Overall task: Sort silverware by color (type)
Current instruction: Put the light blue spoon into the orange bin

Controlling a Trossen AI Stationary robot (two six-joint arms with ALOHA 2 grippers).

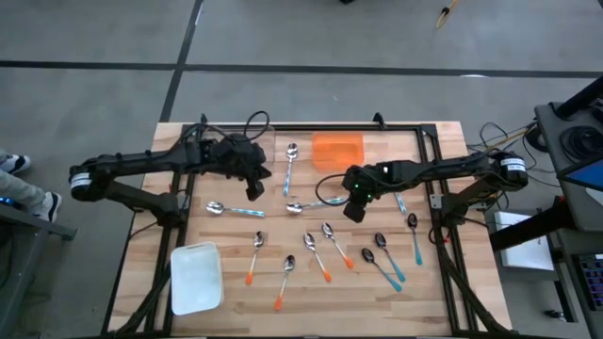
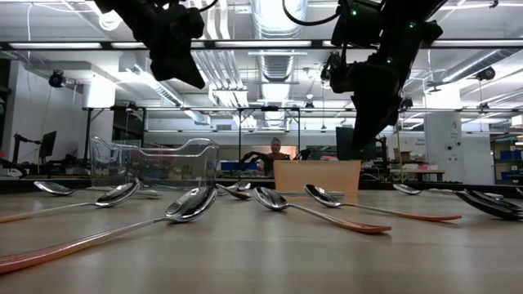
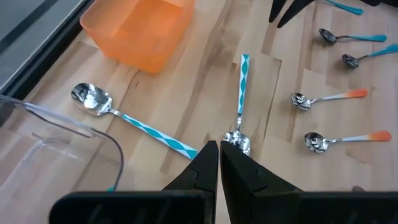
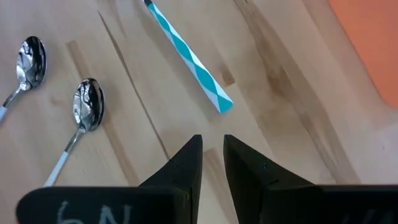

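The right gripper [image 1: 354,209], two dark fingers a little apart with nothing between them, hangs above the middle of the wooden slatted worktop [image 1: 236,301], with bare wood under it. In its wrist view the end of a silver spoon with a light-blue and white patterned handle [image 4: 189,57] lies just ahead of the fingertips, untouched. Just beyond the gripper toward the far edge stands a translucent orange plastic bin [image 1: 337,149].

The left gripper [image 1: 254,185], fingers pressed together and holding nothing, hovers over the far-left part of the worktop beside a clear plastic container [image 3: 50,134]. Two more blue-patterned spoons lie near it: one [image 1: 289,165] pointing toward the far edge, one [image 1: 233,209] lying crosswise just below the gripper.

Toward the near edge, four silver spoons with orange handles [image 1: 253,259] lie in a loose row at the middle. Right of them lie three dark-bowled spoons with teal handles [image 1: 384,268], close to the right edge. A white rectangular tray [image 1: 196,278] sits at the near-left corner. A black metal frame [image 1: 415,127] borders the worktop. Pale handwriting on the right wrist mount cannot be read.
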